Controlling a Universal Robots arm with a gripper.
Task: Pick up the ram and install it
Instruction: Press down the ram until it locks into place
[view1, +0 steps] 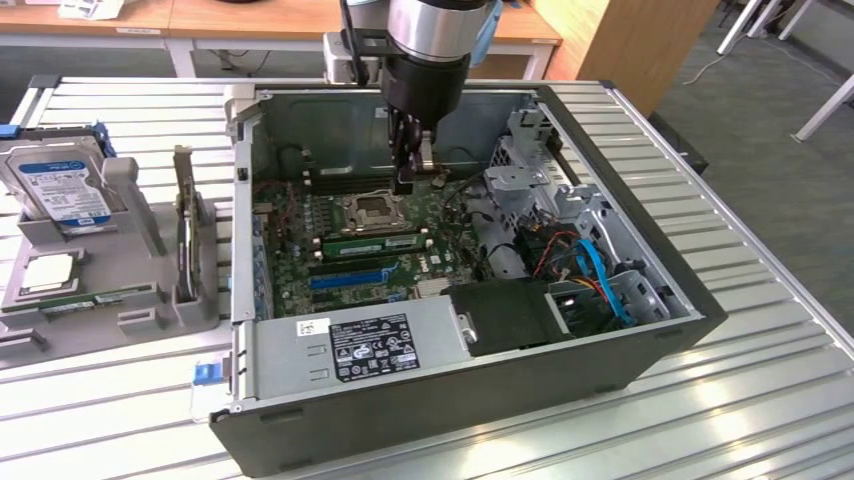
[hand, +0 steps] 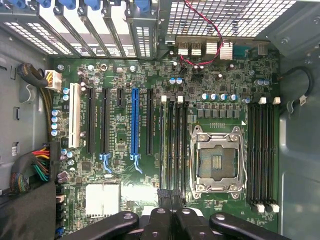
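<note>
The ram (view1: 374, 243) is a green stick with a pale label. It stands on edge in a slot on the motherboard (view1: 400, 275), just beside the CPU socket (view1: 370, 211). My gripper (view1: 407, 178) hangs above the board on the near side of the socket, apart from the ram, with its fingers together and nothing between them. In the wrist view the gripper (hand: 170, 197) is over the end of the black memory slots (hand: 173, 140) next to the CPU socket (hand: 216, 162).
The open case (view1: 467, 400) has tall walls around the board. A power supply (view1: 367, 345) and a drive cage with blue cables (view1: 601, 280) crowd the near side. On the exterior view's left, a grey fixture (view1: 147, 300) holds a hard drive (view1: 56, 185).
</note>
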